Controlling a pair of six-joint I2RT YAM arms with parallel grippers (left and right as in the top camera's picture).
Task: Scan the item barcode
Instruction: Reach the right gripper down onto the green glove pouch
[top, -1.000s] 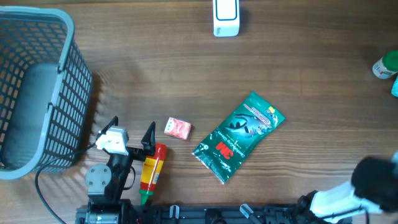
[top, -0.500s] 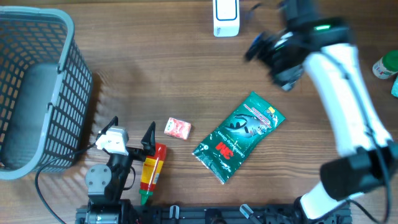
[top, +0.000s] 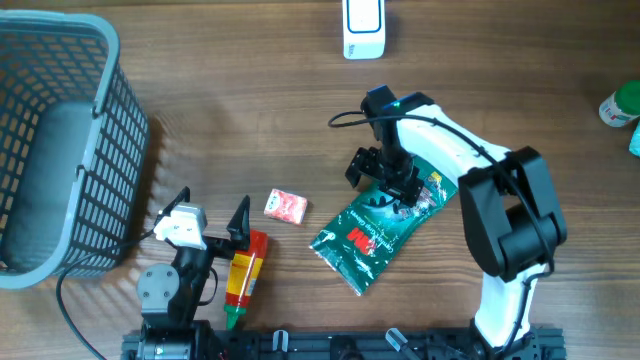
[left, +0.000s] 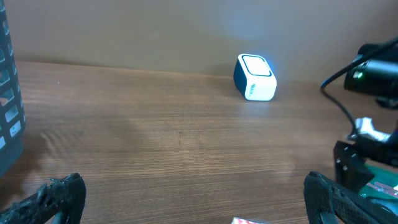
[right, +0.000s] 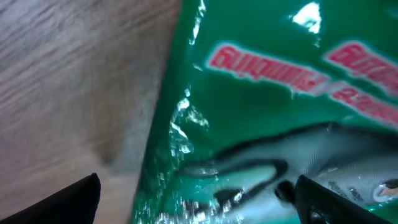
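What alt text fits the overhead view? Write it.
The right gripper hangs open over a green packet mid-table. A white scanner stands at the far edge, a grey basket at left, and the left gripper rests open near a small pink packet.

Shop-checkout setup: barcode scanner (top: 363, 28), grey basket (top: 125, 130), green packet (top: 360, 240) on wooden table (top: 250, 120).
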